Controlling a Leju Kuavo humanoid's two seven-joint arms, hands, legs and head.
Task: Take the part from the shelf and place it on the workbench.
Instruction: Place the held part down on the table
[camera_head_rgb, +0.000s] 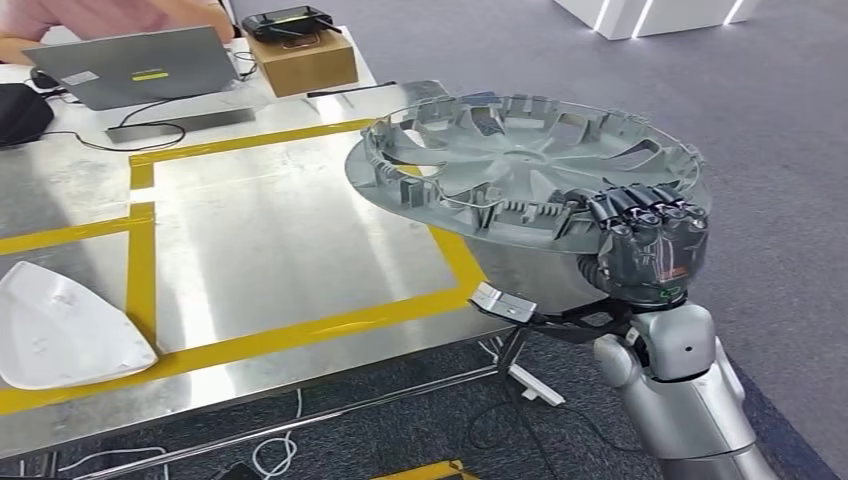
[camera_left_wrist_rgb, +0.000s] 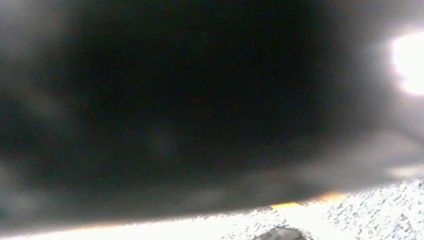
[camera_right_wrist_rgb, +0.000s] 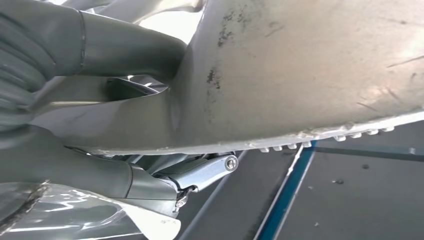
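A round silver-grey hubcap (camera_head_rgb: 520, 160), inner side up, hangs level over the right corner of the steel workbench (camera_head_rgb: 260, 230). My right hand (camera_head_rgb: 650, 235) grips its near right rim, fingers curled over the edge from below. In the right wrist view the hubcap's scuffed underside (camera_right_wrist_rgb: 310, 70) looms close, with my thumb (camera_right_wrist_rgb: 125, 50) pressed against it. The left wrist view is dark and blurred, with a strip of speckled floor.
Yellow tape (camera_head_rgb: 300, 335) marks a rectangle on the bench. A white curved panel (camera_head_rgb: 60, 330) lies at the near left. At the far edge sit a laptop (camera_head_rgb: 130, 65), a cardboard box (camera_head_rgb: 300, 60) and cables. A person's arm (camera_head_rgb: 90, 20) rests behind the laptop.
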